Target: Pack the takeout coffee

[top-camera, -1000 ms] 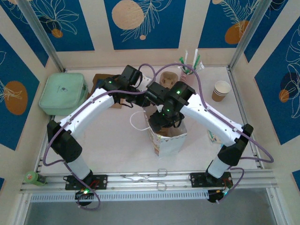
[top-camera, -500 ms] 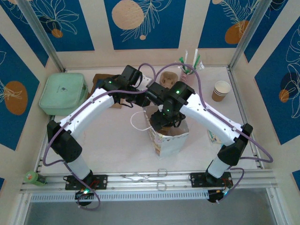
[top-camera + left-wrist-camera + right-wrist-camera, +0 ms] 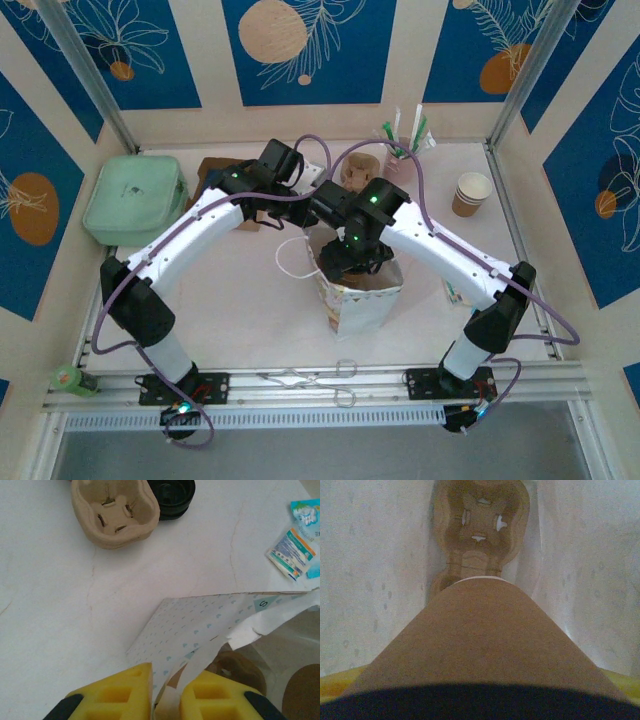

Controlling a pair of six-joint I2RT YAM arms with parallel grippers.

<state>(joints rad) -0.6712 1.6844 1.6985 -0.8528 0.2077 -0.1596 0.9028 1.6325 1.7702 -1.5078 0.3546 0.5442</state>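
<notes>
1. Grips the takeout coffee (image 3: 480, 640) with the right tool (image 3: 350, 268), spread wide around the cup's sides near the black lid (image 3: 480, 707). Hangs it base-down inside the paper bag (image 3: 365, 302), above the pulp carrier (image 3: 480, 515) on the bag's floor, and apparently not yet seated.
2. Keeps a strip of the bag's rim between the pads (image 3: 125, 692) of the left tool (image 3: 166, 700), drawn close together. Cannot tell whether truly pinched or merely bracketed.
3. Could miss the carrier's well, since the cup's own base hides the nearest pocket. If released off-centre, likely to land on a ridge, lean against the bag wall and leak at the lid.
4. Could lose the open mouth. If allowed to slip from the left tool, likely to fold inward against the right tool and snag on the way out, dragging the bag across the counter (image 3: 50, 605).
5. Could tear the paper, already ragged-looking at the rim in the left wrist view. Would take only a hard sideways pull.
6. Could topple the light bag with any lateral push while deep inside it.
7. Compared with a second ago: sits slightly deeper in the bag mouth with the right tool. Shows the bag's top edge nudged a little toward the right. Holds much the same pose with the left arm, at the same spot on the rim.
</notes>
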